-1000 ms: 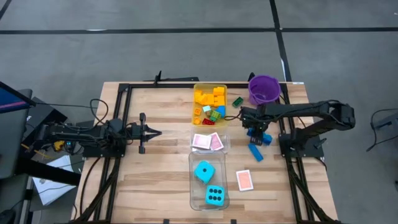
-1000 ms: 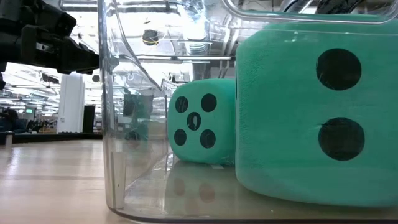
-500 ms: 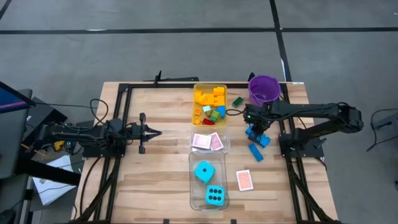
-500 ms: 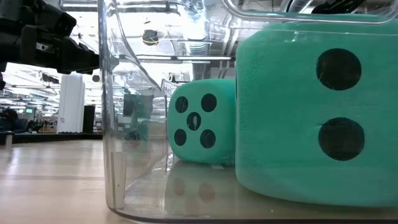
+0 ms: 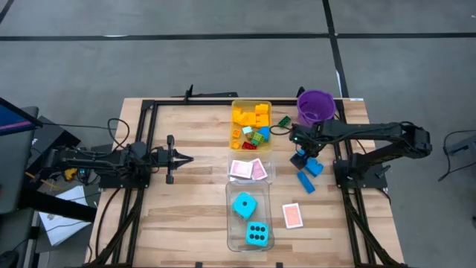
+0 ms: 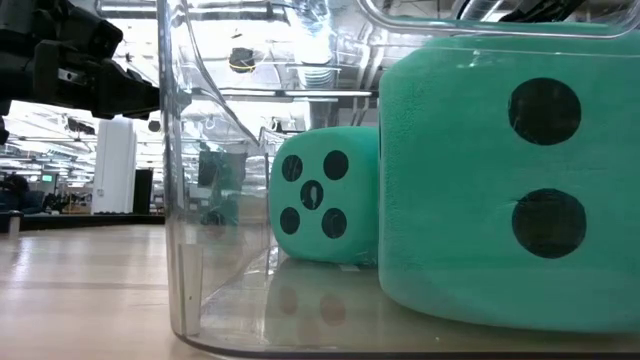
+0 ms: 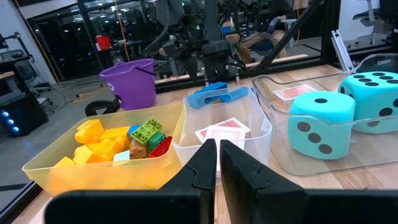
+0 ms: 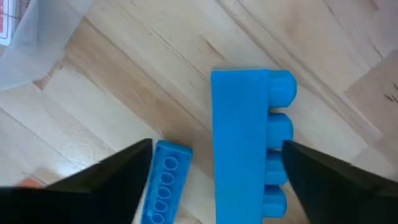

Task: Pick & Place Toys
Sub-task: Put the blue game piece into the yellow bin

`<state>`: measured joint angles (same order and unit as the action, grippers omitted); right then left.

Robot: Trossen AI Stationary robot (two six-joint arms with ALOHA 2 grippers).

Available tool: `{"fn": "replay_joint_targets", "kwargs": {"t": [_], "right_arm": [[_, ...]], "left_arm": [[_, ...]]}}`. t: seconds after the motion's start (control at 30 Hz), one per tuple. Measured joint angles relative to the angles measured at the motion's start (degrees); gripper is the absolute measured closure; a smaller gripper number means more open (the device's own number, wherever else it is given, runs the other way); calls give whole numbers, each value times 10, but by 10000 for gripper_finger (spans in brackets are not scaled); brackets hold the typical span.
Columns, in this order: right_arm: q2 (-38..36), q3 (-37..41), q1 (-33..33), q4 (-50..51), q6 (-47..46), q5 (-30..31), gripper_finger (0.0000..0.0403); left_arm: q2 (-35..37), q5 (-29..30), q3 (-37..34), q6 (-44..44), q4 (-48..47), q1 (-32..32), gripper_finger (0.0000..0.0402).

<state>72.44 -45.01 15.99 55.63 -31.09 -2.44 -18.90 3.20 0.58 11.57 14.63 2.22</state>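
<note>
My right gripper (image 5: 301, 154) points down, open, at the table's right. A long blue brick (image 8: 242, 149) lies on its side on the wood between the spread fingers, apart from both. A second blue brick (image 8: 165, 180) lies beside it, close to one finger. The second brick (image 5: 306, 181) lies nearer the front edge. Loose on the table are a green brick (image 5: 284, 121) and a pink-backed card (image 5: 293, 216). Two cyan dice (image 5: 244, 205) sit in a clear tray. My left gripper (image 7: 217, 155) is shut and level at the table's left.
A yellow tray (image 5: 265, 105) holds several coloured bricks, and a clear tray (image 5: 269, 173) in front of it holds cards. The dice tray (image 5: 230, 223) stands nearest the front edge. A purple bucket (image 5: 315, 106) stands at the far right. Black frame rails (image 5: 141, 171) run along both sides.
My right gripper has turned about its own pointing line above the blue bricks and stayed over the same spot. The bricks lie on the table.
</note>
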Motion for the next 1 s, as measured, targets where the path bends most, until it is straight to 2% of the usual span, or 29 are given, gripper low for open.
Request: {"fn": "replay_joint_targets", "kwargs": {"t": [0.1, 0.17, 0.63, 1.0], "right_arm": [[0, 2, 0, -1, -4, -1, 21], [7, 5, 0, 1, -5, -2, 8], [140, 7, 13, 3, 23, 52, 6], [198, 4, 49, -33, 89, 29, 10]], "left_arm": [[0, 0, 0, 0, 0, 0, 385], [0, 0, 0, 0, 0, 0, 385], [0, 0, 0, 0, 0, 0, 385], [0, 0, 0, 0, 0, 0, 385]]}}
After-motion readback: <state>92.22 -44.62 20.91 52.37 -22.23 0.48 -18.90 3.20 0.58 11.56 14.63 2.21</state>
